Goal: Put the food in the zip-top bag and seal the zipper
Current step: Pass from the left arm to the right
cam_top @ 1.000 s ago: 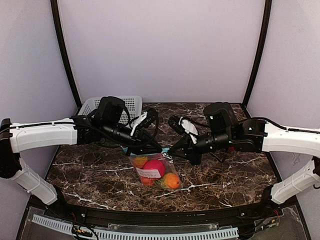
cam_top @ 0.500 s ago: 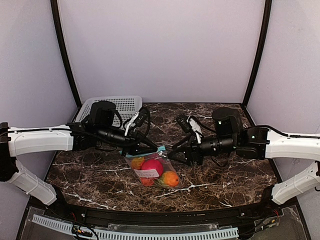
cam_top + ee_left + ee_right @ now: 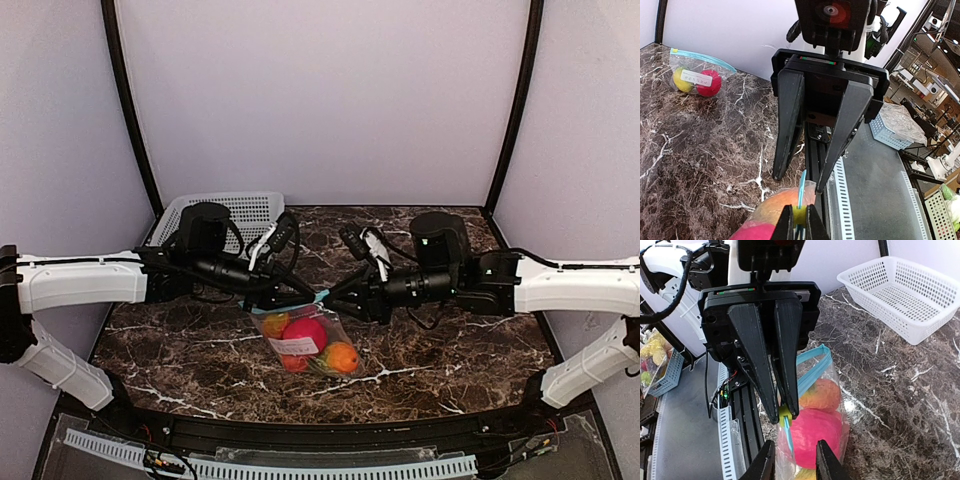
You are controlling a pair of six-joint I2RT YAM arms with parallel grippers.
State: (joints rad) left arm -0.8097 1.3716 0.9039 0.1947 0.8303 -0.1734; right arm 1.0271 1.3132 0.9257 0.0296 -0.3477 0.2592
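Reaching inward nose to nose, your left gripper [image 3: 799, 210] pinches the zipper [image 3: 811, 371] of the zip-top bag [image 3: 308, 338]; your right gripper [image 3: 795, 444] stands spread astride it. The white label [image 3: 293, 346] is unreadable.

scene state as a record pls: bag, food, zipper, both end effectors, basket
bag: zip-top bag lying on the marble table, between the arms
food: pink fruit, orange fruit and others, inside the bag
zipper: teal zipper at the bag's far end; sealed or not, cannot tell
left end effector: shut on the zipper
right end effector: open, facing the left one at the zipper
basket: white mesh basket, far left, behind the left arm
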